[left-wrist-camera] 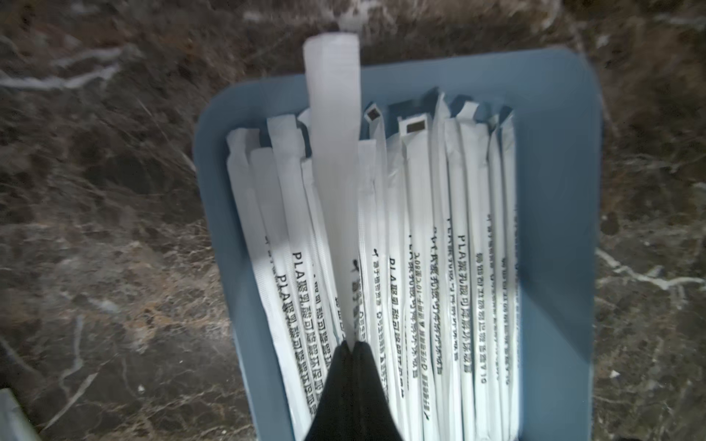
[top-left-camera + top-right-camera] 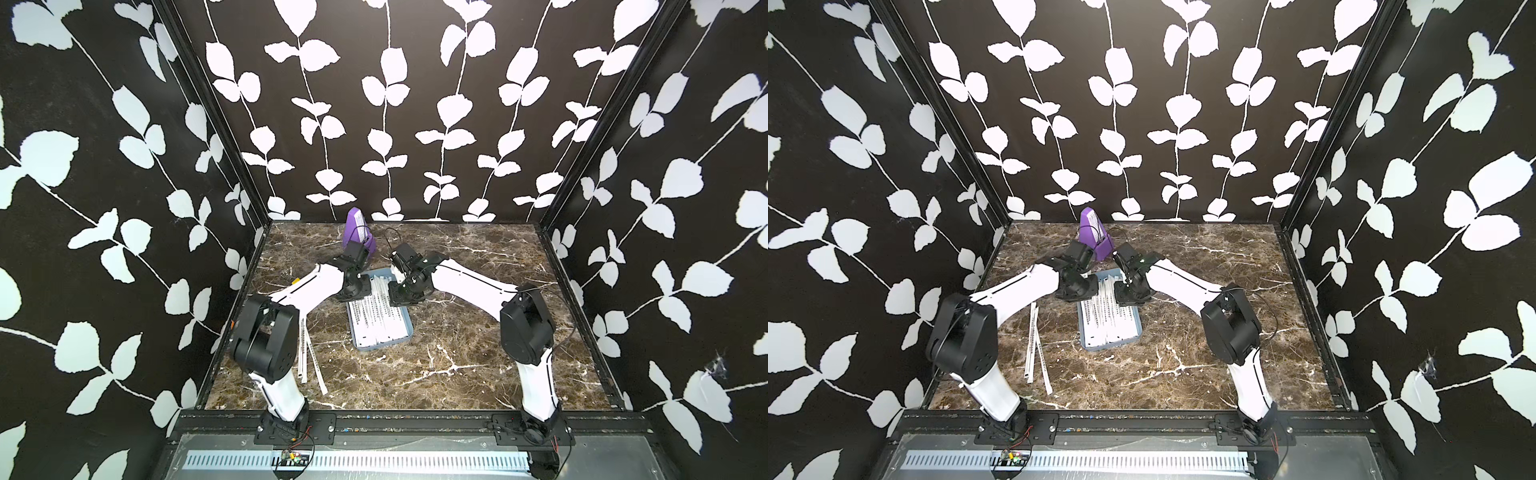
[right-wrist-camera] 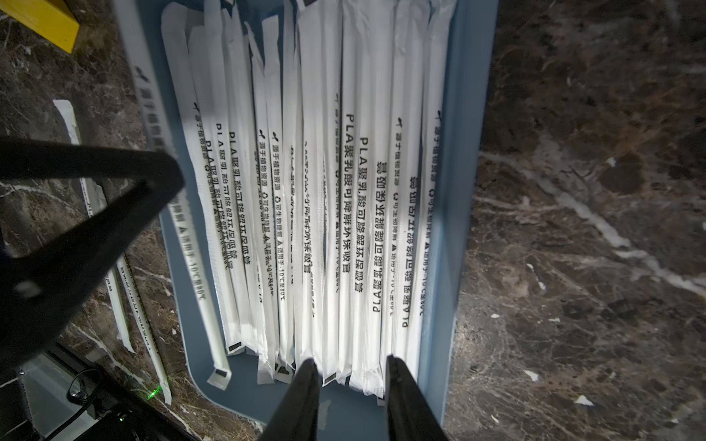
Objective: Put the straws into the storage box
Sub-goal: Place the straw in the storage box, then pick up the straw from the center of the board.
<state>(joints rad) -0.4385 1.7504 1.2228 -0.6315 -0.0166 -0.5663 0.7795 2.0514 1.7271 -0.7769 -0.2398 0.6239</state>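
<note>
Overhead, both top views give the layout: the box (image 2: 409,328) (image 2: 1138,329) sits about mid-table (image 2: 478,357), just in front of the purple metronome (image 2: 358,232) (image 2: 1096,237). Both wrists bend down over its far end, so the fingertips are hidden in those views. The box is packed with straws (image 2: 376,320) (image 2: 1106,322) lying lengthwise, side by side. The loose straws (image 2: 304,357) (image 2: 1031,349) (image 3: 121,313) show in the top views and the right wrist view, and the end of one in the left wrist view: a few on the table left of the box, near the left arm's elbow, apart from the box. The left wrist view settles the left gripper (image 1: 350,345): its jaws are pinched fully together around the middle of a single straw. This held straw (image 1: 336,152) runs out above the packed ones, and one end shows past the box's rim (image 1: 554,191). The right wrist view catches the held straw (image 3: 147,88) from the other end, running along the box's edge on the left gripper's side. That view also shows the right gripper (image 3: 351,362): its fingers stand part way apart over the near ends of the packed straws (image 3: 324,191), with nothing seen clamped between them. Whether the pads touch paper cannot be told.
</note>
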